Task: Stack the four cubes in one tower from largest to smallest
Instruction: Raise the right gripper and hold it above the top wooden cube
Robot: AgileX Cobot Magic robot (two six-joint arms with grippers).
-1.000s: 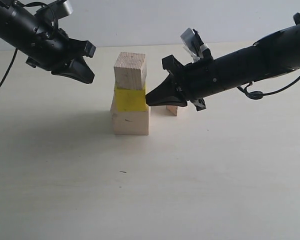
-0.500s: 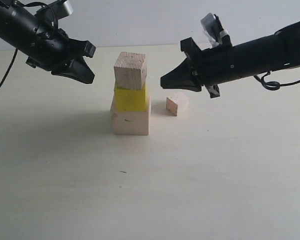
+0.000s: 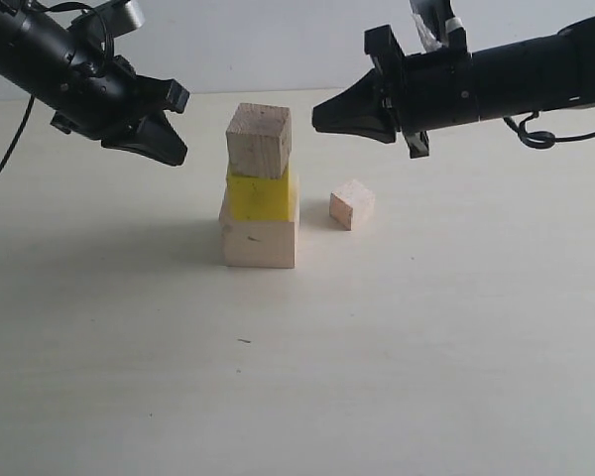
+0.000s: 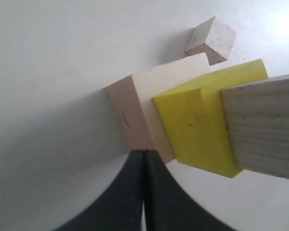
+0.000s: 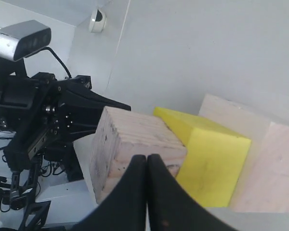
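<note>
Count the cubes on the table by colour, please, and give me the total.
Pale bare-wood cubes: 3 (large wooden cube at the base, medium wooden cube on top, small wooden cube lying apart from the stack)
Bright yellow cubes: 1 (bright yellow cube, between the two stacked wooden ones)
Total: 4

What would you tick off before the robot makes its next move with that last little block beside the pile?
1. Large pale wooden cube, bright yellow cube and medium wooden cube stand in one column: ok.
2. Top of the medium wooden cube is bare: ok.
3. Small wooden cube lies alone on the table, apart from the column: ok.
4. Right hand open, ready to grasp: not ok; it is shut and empty, up in the air.
5. Left hand clear of the column: ok; shut, off to the side.
</note>
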